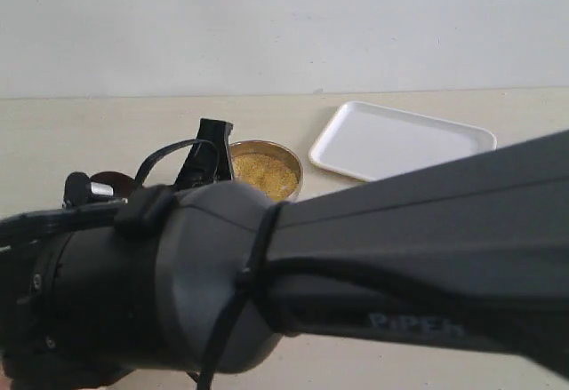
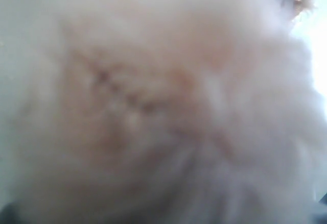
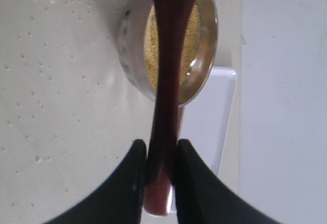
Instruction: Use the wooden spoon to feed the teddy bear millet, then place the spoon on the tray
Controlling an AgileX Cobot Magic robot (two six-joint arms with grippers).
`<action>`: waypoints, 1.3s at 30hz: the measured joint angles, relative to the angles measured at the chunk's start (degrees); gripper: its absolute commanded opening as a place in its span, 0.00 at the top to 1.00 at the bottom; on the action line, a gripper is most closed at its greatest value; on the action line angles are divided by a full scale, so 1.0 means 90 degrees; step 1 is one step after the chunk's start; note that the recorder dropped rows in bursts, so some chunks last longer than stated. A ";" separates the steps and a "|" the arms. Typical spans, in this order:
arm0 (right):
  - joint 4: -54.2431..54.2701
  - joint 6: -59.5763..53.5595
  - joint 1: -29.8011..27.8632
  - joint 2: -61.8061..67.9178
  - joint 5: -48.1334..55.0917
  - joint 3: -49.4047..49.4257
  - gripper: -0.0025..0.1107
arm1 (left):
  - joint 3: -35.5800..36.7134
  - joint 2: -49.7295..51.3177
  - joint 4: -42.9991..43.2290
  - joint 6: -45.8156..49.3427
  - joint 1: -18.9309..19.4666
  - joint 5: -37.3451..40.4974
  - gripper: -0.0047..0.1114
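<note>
One wooden spoon (image 3: 167, 81) is pinched near its handle end between the right jaws, and its shaft runs out from them across the one metal bowl (image 3: 129, 55) of millet (image 3: 149, 45). Just beyond the bowl, one white tray (image 1: 400, 139) lies on the desk (image 3: 61, 106). One teddy bear (image 2: 163, 112) fills the left wrist view with blurred fur, so I cannot tell how the left jaws stand.

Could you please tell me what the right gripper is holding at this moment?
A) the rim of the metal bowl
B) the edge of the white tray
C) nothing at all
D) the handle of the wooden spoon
D: in the right wrist view the right gripper is clamped on the handle of the wooden spoon, which reaches out over the millet.
</note>
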 measured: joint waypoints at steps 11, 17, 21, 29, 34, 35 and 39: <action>-0.0511 0.0054 0.0103 0.0641 -0.0154 0.0000 0.97 | 0.0000 0.0000 0.0000 0.0000 0.0000 0.0000 0.91; -0.1586 0.0616 0.0197 0.0714 -0.0221 0.0000 0.97 | 0.0000 0.0000 0.0000 0.0000 0.0000 0.0000 0.91; -0.2022 0.0981 0.0282 0.0751 -0.0045 0.0000 0.97 | 0.0000 0.0000 0.0000 0.0000 0.0000 0.0000 0.91; -0.1560 0.1066 0.0329 0.0764 0.0041 0.0000 0.97 | 0.0000 0.0000 0.0000 0.0000 0.0000 0.0000 0.91; -0.1443 0.0931 0.0367 0.0764 0.0046 0.0000 0.97 | 0.0000 0.0000 0.0000 0.0000 0.0000 0.0000 0.91; -0.1377 0.0865 0.0379 0.0764 0.0046 0.0000 0.97 | 0.0000 0.0000 0.0000 0.0000 0.0000 0.0000 0.91; -0.0884 0.0539 0.0364 0.0596 0.0046 0.0000 0.97 | 0.0000 0.0000 0.0000 0.0000 0.0000 0.0000 0.91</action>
